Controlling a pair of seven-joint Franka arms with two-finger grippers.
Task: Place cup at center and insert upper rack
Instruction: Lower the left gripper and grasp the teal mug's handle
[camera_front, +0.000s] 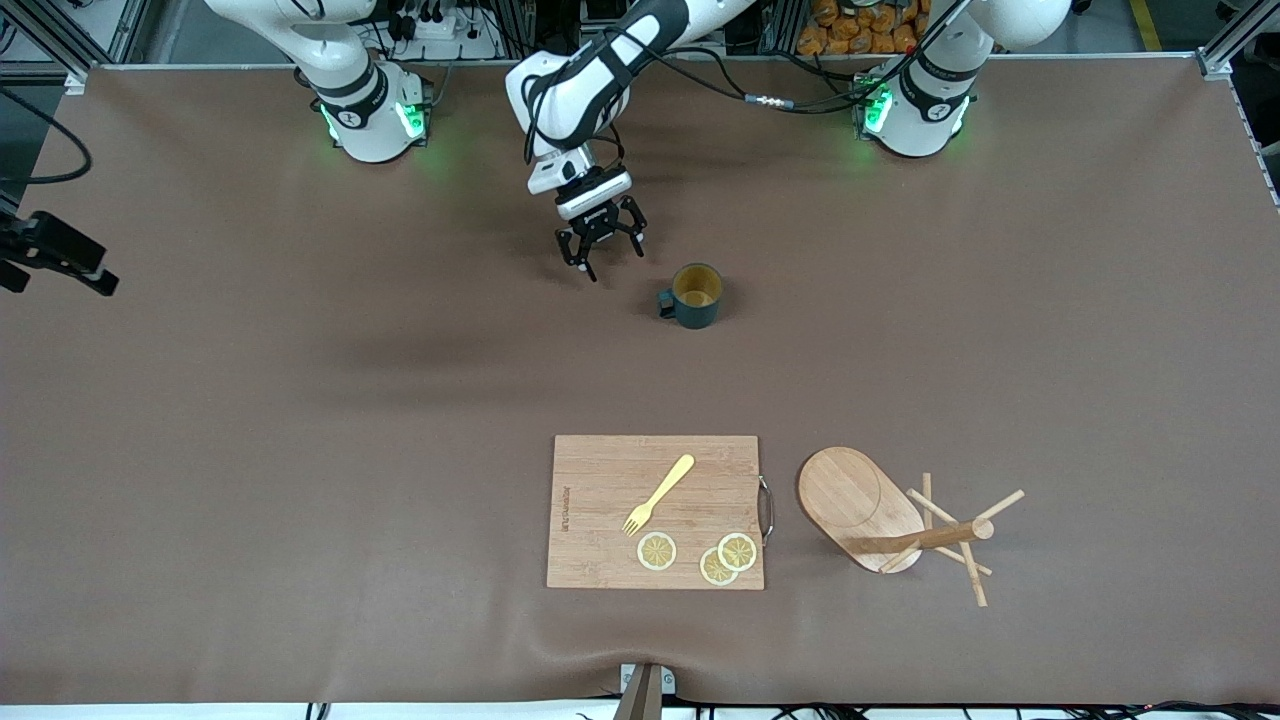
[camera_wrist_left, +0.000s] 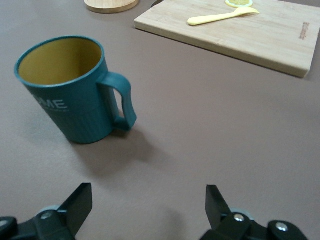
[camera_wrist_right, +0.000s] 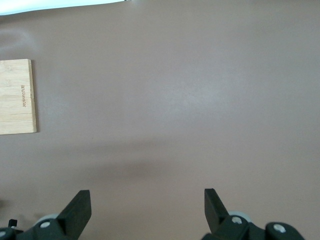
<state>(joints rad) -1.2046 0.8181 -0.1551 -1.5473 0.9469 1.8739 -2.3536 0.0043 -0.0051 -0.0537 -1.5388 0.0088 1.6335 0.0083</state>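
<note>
the right tool (camera_wrist_right: 145, 212) is at the left edge of the front view; its wrist view shows its fingers spread wide over bare brown bench (camera_front: 300, 400), holding nothing, only a corner of the cutting board (camera_front: 655, 512) in sight, so this arm waits.

the left tool (camera_front: 601, 255) hangs low over the bench near the middle, jaws wide and empty. the left arm is the nearer one to the cup (camera_front: 693, 296).

the cup stands upright just beside that tool, toward the left arm's end and a little nearer the front camera. in the left wrist view it sits ahead of the open fingers but off to one side of the gap between them, its handle (camera_wrist_left: 120, 100) pointing toward the tool's centre line. i judge the tool must shift sideways to straddle the cup.

nearer the front camera lies the cutting board with a yellow fork (camera_front: 658, 494) and lemon slices (camera_front: 700, 555). beside it, toward the left arm's end, the mug tree (camera_front: 900, 520) stands upright, its post pointing up.
</note>
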